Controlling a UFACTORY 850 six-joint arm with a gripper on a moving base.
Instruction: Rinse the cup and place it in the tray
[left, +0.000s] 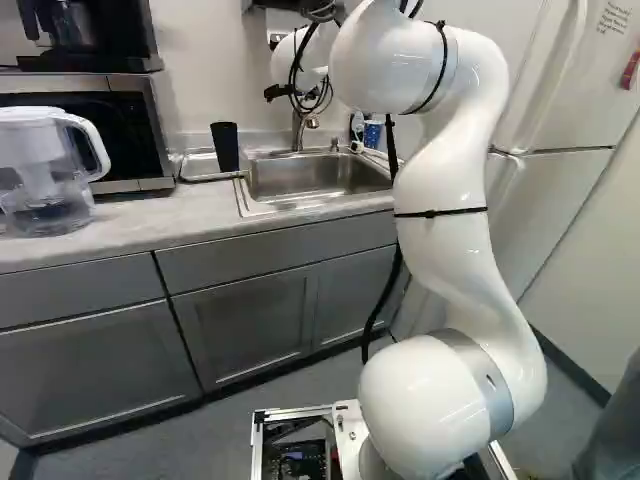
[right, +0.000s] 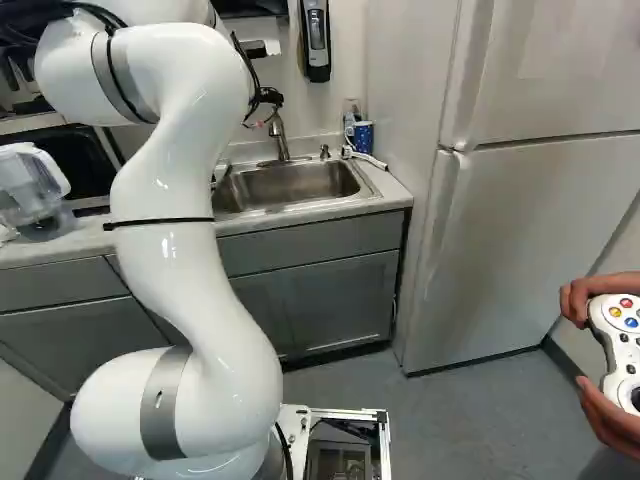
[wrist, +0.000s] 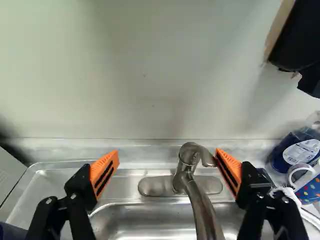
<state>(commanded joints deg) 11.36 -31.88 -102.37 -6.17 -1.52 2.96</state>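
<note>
Beyond the arm's wrist, in the left base view, we see part of the black gripper (left: 277, 92), raised near the wall behind the sink. In the wrist view, we observe the gripper (wrist: 167, 159) with its two fingers spread wide and nothing pinched between the orange pads (wrist: 104, 172). The faucet (wrist: 190, 175) appears between the fingers, closer to one than to the other; its lever overlaps that nearer pad in the view, and we cannot tell whether they touch. Below lies the steel sink (left: 310, 178), set into the counter (left: 150, 222).

To the left of the sink in the left base view, we find the black cup (left: 225, 147), upright, beside the shallow metal tray (left: 205, 177); we cannot tell whether its base rests on the tray's edge. On the sink's other side, we note a blue cup (right: 363, 136) and a bottle (wrist: 295, 152) near the wall.

Farther out in the left base view, we identify the microwave (left: 150, 120) beyond the tray and, near its front, a clear pitcher (left: 45, 185). In the right base view, the refrigerator (right: 530, 220) stands to the right of the counter.
</note>
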